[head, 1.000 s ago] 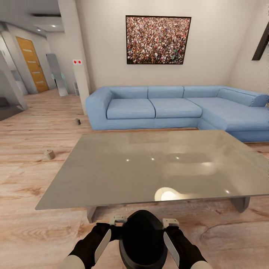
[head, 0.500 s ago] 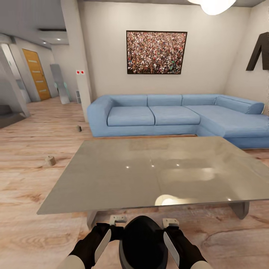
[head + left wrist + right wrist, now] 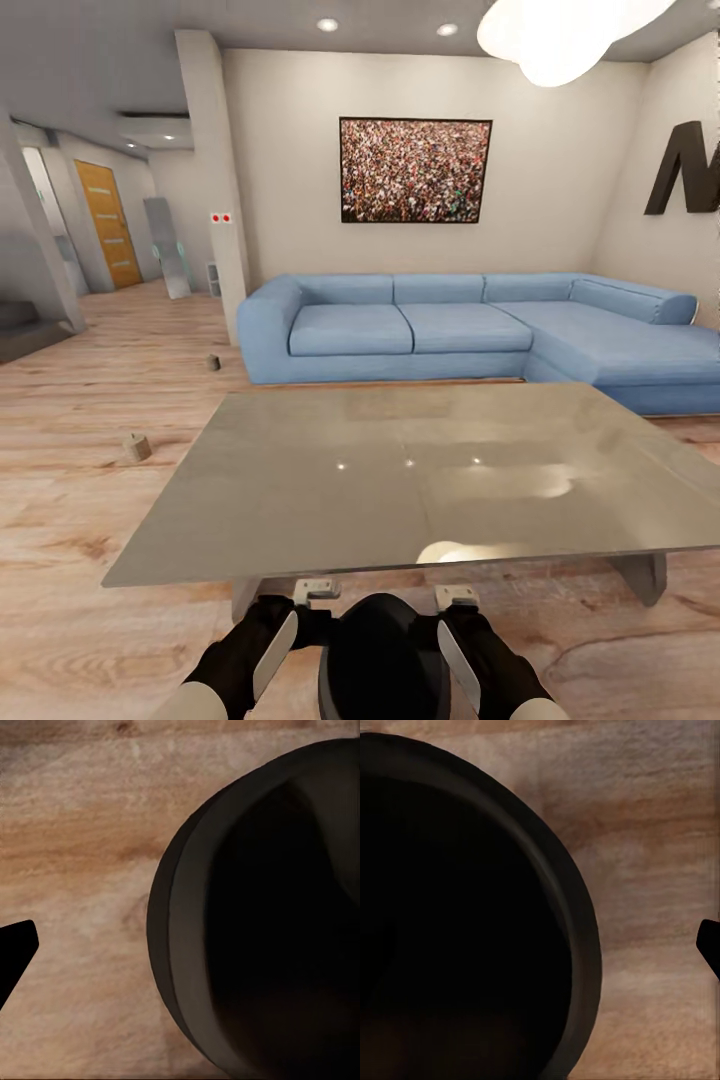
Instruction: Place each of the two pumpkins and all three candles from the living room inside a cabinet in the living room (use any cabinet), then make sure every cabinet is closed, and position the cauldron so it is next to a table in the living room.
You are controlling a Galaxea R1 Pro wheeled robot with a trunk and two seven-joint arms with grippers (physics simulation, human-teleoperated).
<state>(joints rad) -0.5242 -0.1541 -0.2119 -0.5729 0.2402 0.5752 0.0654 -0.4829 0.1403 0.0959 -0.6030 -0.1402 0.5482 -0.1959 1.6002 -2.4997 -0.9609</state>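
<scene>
Tilting upward since a second ago, the head camera is now taking in ceiling lights and more of the wall; nothing in the room has shifted. Both arms are holding the black cauldron (image 3: 382, 655) at six o'clock, the left gripper (image 3: 316, 590) and right gripper (image 3: 456, 597) pressing its sides; whether their fingers are apart or together I cannot tell. The cauldron is hanging over the wood floor (image 3: 82, 855), just short of the grey table (image 3: 400, 470) at twelve o'clock. Two candles (image 3: 136, 447) are lying on the floor at ten o'clock, the farther one (image 3: 212, 362) near the blue sofa (image 3: 420, 325).
</scene>
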